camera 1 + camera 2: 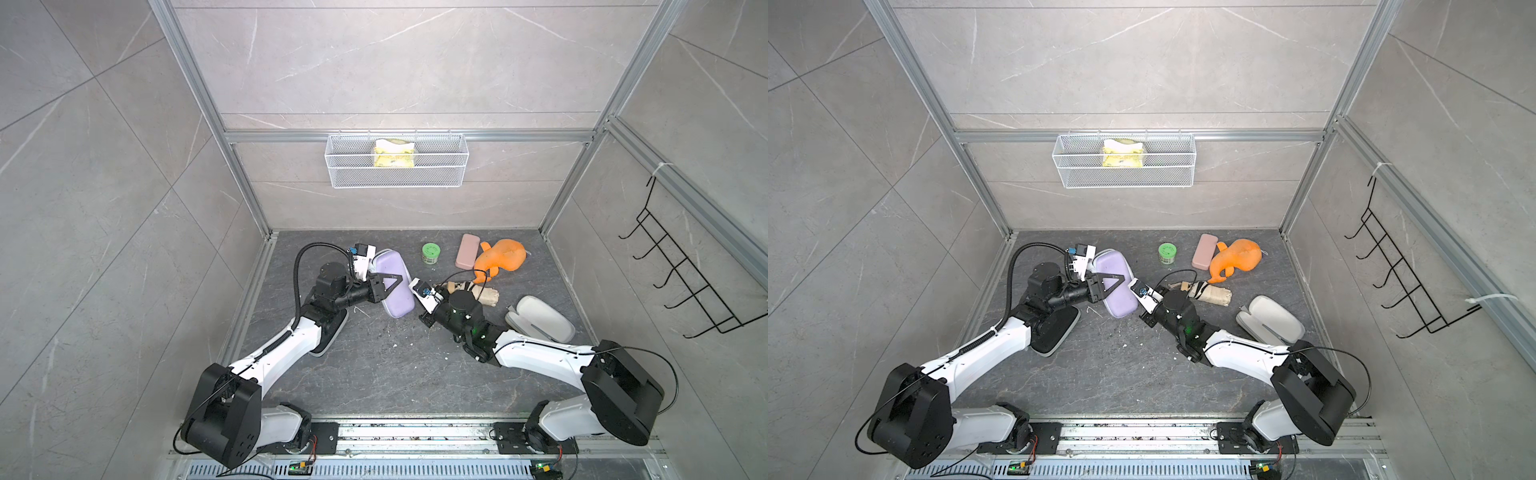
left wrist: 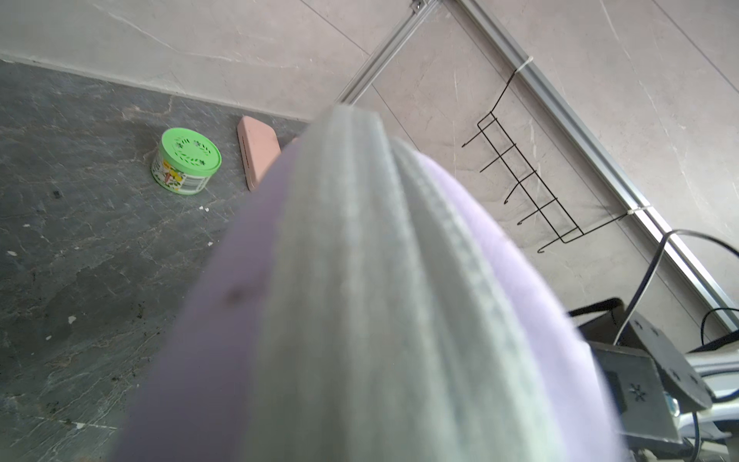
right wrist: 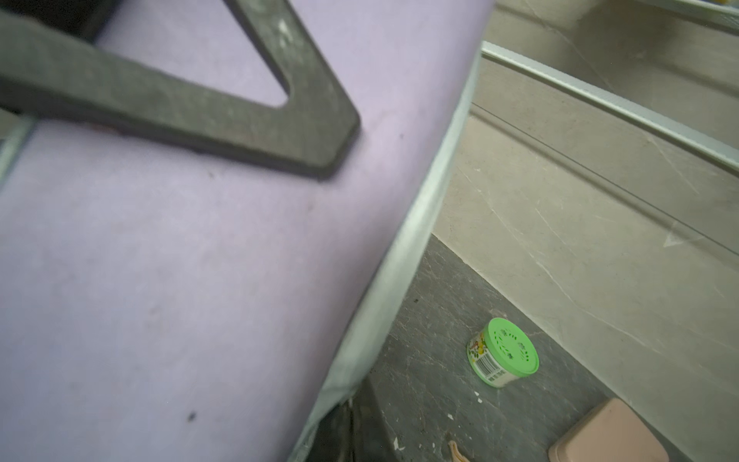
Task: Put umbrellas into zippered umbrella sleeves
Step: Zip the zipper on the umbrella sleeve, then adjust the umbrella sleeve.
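Over the dark stone table (image 1: 374,374), left of centre, the lilac oblong hard-shell zip sleeve (image 1: 395,301) is clamped by the left pincer (image 1: 397,280). The right pincer (image 1: 422,319) is closed at its zip edge. The sleeve is best held firm while the zip is drawn along the seam.

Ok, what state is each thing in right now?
lilac sleeve: halves together, clamped in the left pincer
right pincer: shut, at the lilac sleeve's edge
cream sleeve: lying open
beige umbrella: folded, lying outside any sleeve
black sleeve: lying flat, mostly hidden
green tub: upright, lid on
pink case: closed, lying flat
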`<state>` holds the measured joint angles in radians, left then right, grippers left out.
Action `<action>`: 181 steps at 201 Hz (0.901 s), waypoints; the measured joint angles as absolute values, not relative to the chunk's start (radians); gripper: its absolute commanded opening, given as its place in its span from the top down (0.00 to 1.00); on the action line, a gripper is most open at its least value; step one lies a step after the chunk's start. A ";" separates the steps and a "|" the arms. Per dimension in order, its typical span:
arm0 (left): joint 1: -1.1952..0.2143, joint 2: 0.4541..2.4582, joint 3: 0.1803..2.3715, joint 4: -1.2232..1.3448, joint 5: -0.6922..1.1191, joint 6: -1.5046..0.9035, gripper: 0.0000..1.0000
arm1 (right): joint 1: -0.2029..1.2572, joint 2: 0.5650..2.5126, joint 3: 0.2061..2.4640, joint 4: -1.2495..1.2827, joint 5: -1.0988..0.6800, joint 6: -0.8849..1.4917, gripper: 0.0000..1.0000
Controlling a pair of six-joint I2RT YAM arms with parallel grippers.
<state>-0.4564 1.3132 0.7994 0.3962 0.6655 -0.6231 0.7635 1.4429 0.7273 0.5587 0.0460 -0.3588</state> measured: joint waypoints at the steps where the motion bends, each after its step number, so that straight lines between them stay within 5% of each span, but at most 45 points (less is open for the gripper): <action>1: -0.456 1.314 0.799 0.395 0.666 -0.623 1.00 | 0.763 1.443 0.729 0.556 0.045 -0.360 1.00; 40: -0.458 1.351 0.786 0.332 0.759 -0.582 1.00 | 0.729 1.474 0.842 0.449 -0.001 -0.405 0.95; 119: -0.432 1.413 0.786 0.258 0.846 -0.517 1.00 | 0.657 1.414 0.871 0.218 -0.006 -0.230 0.43; 181: -0.432 1.445 0.786 0.224 0.868 -0.426 1.00 | 0.531 1.435 1.110 0.020 -0.385 0.057 0.40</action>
<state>-0.4316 1.4452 0.7856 0.2241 0.8680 -0.4259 0.5308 1.4353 1.1103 0.0196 -0.3847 0.0574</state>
